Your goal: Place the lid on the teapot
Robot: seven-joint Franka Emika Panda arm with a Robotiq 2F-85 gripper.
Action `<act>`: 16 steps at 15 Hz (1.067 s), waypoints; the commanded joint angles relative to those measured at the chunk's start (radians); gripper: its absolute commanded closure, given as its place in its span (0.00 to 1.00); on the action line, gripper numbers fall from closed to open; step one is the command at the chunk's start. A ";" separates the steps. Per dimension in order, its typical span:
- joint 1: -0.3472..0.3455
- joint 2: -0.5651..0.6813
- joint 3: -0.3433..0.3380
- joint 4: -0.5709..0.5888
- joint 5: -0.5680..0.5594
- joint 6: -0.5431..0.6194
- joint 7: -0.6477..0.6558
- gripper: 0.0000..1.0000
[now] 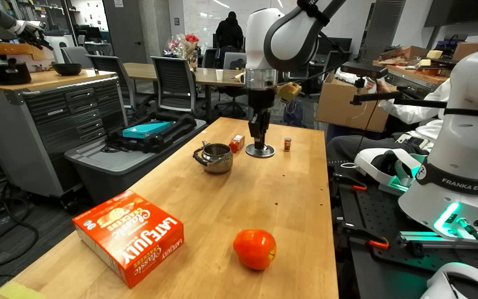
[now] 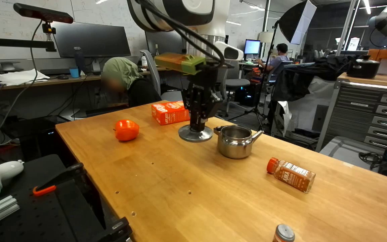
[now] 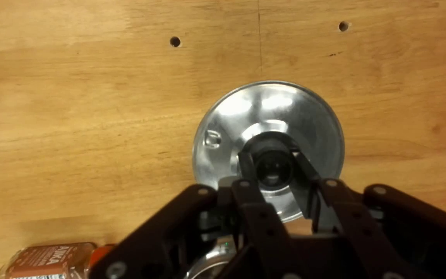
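The lid [image 1: 267, 152] is a flat round silvery disc with a dark knob at its centre. It lies level over the wooden table in both exterior views [image 2: 189, 135]. My gripper [image 1: 259, 141] points straight down over it, also in an exterior view [image 2: 198, 125]. In the wrist view the fingers [image 3: 271, 157] close on both sides of the knob of the lid [image 3: 318, 133]. The lid is held up clear of the table. The teapot [image 1: 218, 162] stands upright and uncovered beside the lid [image 2: 235, 148]. In the wrist view, fingers hide most of the teapot [image 3: 212, 256].
A spice bottle [image 2: 294, 176] with a red cap lies on its side near the teapot. A small jar [image 1: 287, 144] stands upright. A red-orange ball-like fruit [image 1: 254, 249] and a red cracker box [image 1: 131, 232] are on the table. The table's edge [image 1: 331, 207] runs beside the robot base.
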 commanded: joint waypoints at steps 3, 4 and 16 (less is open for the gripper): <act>0.008 -0.041 -0.001 0.086 0.036 -0.093 0.025 0.93; 0.008 -0.040 -0.001 0.103 0.042 -0.102 0.028 0.93; -0.003 0.057 -0.008 0.290 0.129 -0.127 0.063 0.93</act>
